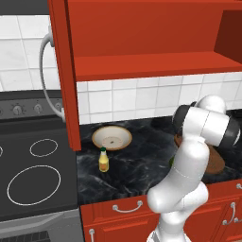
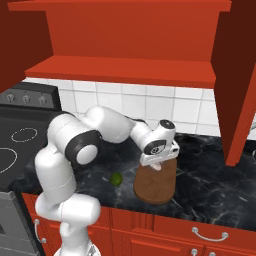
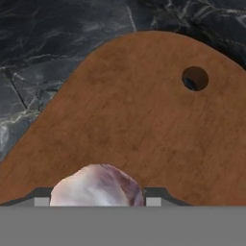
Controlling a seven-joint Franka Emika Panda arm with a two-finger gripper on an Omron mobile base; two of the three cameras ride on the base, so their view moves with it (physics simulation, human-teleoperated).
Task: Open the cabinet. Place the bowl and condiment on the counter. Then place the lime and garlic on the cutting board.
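Note:
The red cabinet (image 1: pixel 142 66) stands open, its shelf bare. On the black counter (image 1: pixel 137 170) sit the beige bowl (image 1: pixel 111 137) and, just in front of it, the yellow condiment (image 1: pixel 103 160) bottle. My gripper (image 2: pixel 157 164) hangs low over the brown cutting board (image 2: pixel 156 186), shut on the pale pinkish garlic (image 2: pixel 157 167). In the hand view the garlic (image 3: pixel 96 186) sits between my fingers right above the cutting board (image 3: pixel 144 110). The green lime (image 2: pixel 116 179) lies on the counter (image 2: pixel 210 185) just left of the board.
A dark stovetop (image 1: pixel 33 175) with white rings lies to the left of the counter. The open cabinet doors (image 1: pixel 64 71) (image 2: pixel 235 85) hang out over the counter on both sides. Red drawers (image 2: pixel 200 232) run below the counter's front edge.

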